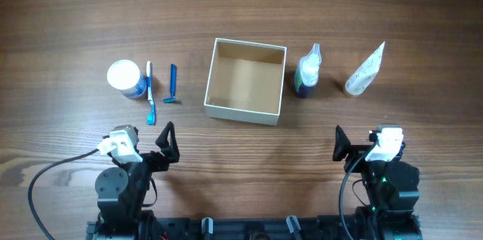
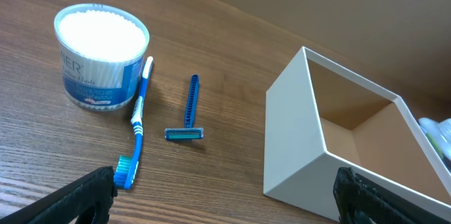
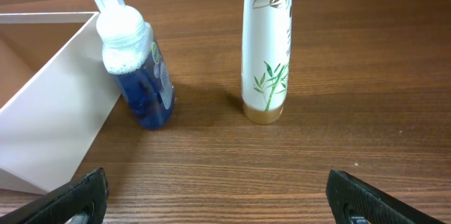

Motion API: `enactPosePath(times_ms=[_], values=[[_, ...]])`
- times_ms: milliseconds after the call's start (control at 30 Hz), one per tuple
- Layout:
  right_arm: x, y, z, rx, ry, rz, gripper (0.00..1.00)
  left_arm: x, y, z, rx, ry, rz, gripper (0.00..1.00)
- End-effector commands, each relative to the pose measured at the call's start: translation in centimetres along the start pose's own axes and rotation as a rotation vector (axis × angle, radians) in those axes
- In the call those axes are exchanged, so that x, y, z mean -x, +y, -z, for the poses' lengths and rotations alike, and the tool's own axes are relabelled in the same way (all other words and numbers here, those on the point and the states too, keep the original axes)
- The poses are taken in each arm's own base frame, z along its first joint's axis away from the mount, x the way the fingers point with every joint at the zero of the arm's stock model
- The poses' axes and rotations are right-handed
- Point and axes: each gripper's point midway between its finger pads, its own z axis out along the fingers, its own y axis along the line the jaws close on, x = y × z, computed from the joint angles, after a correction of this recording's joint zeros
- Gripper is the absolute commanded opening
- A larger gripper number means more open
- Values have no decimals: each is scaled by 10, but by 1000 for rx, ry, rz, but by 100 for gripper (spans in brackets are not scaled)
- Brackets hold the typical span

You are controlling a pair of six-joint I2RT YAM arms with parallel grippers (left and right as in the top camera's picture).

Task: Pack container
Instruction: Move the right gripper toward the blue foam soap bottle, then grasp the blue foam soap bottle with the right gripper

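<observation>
Box (image 1: pixel 241 112) sits centre, razor (image 1: pixel 173 85) one side, pump bottle (image 1: pixel 307 74) the other, so each arm gets its share, I guess. Both gape empty — left gripper (image 1: pixel 167 138) and right gripper (image 1: pixel 339 142).

A wooden table (image 1: pixel 75 13) fills the overhead view from edge to edge. Its mid-brown surface is streaked with darker grain running from 9 to 3 o'clock. The light is soft and even, and shadows on the wood are faint and short. In the left wrist view the tabletop (image 2: pixel 232 62) pales to a dull, smoother sheen toward 12 and 1 o'clock.
</observation>
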Motion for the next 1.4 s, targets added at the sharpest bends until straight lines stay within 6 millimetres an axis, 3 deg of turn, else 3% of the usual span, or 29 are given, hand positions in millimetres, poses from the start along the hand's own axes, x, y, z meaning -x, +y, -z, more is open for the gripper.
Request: enactPosePath(times_ms=[0,333,400,433,467,533,700,767,833,933,1000,1133,1200,1367], values=[[2,3,0,20,-14,9,100,1,1,0,3,-7,-11,100],[3,6,1,35,-16,0,100,1,1,0,3,-7,-11,100],[9,12,1,72,-33,-181,100,1,1,0,3,-7,-11,100],[18,23,4,143,-47,-337,100,1,1,0,3,-7,-11,100],[31,38,10,233,-70,-365,100,1,1,0,3,-7,-11,100],[62,57,29,353,-139,-337,100,1,1,0,3,-7,-11,100],[153,70,71,360,-190,-126,100,1,1,0,3,-7,-11,100],[180,69,65,319,-72,-85,100,1,1,0,3,-7,-11,100],[204,70,45,288,129,-106,100,1,1,0,3,-7,-11,100],[220,71,12,254,371,-127,100,1,1,0,4,-7,-11,100],[219,67,-14,162,490,-129,100,1,1,0,4,-7,-11,100],[194,83,-53,76,591,5,100,1,1,0,4,-7,-11,100],[167,95,-79,47,676,77,100,1,1,0,3,-7,-11,100],[89,96,-139,-13,923,35,98,1,1,0,4,-7,-11,100]])
